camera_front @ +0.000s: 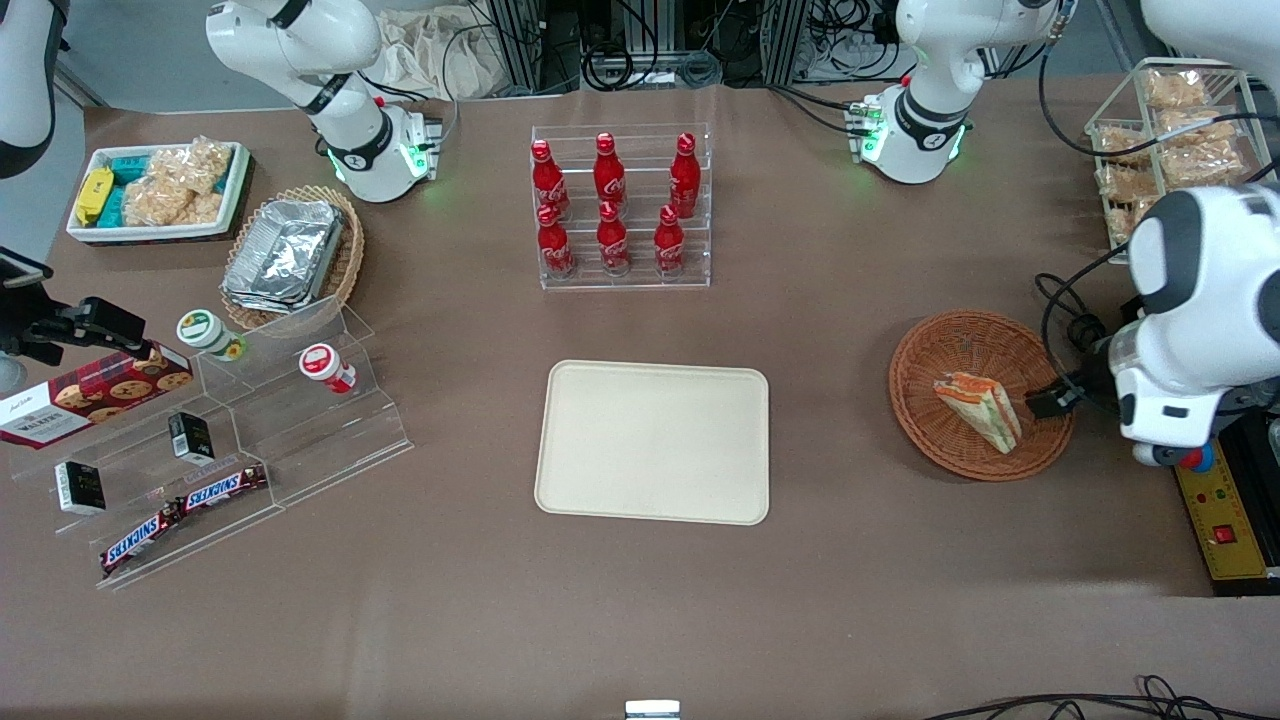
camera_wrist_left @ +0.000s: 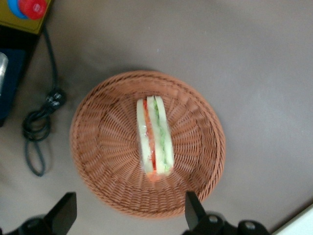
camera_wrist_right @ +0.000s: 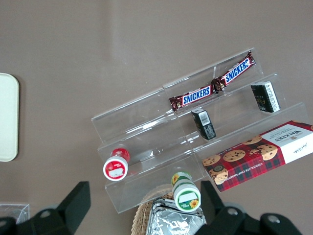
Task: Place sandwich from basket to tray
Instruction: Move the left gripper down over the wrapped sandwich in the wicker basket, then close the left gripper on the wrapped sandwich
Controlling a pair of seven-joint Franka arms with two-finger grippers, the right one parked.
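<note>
The left arm's gripper [camera_wrist_left: 129, 215] hangs above the round reddish-brown wicker basket [camera_wrist_left: 93, 147], fingers spread wide, with open air down to the triangular pale-bread sandwich [camera_wrist_left: 154, 137]. Bare brown table separates basket and flat cream rectangular tray [camera_front: 652, 441]; a black cable [camera_wrist_left: 36, 132] coils beside the basket.

The front view looks down steeply on the whole table [camera_front: 640, 620] from high at its near edge, facing both arm bases. The left wrist view hangs close above the basket [camera_wrist_left: 98, 147], looking nearly straight down past the gripper [camera_wrist_left: 131, 215] with its fingers spread wide (the front view shares this basket [camera_front: 930, 350]). The right wrist view looks down on the acrylic shelf [camera_wrist_right: 146, 122]; the pale edge it catches is probably the tray [camera_wrist_right: 7, 117].
</note>
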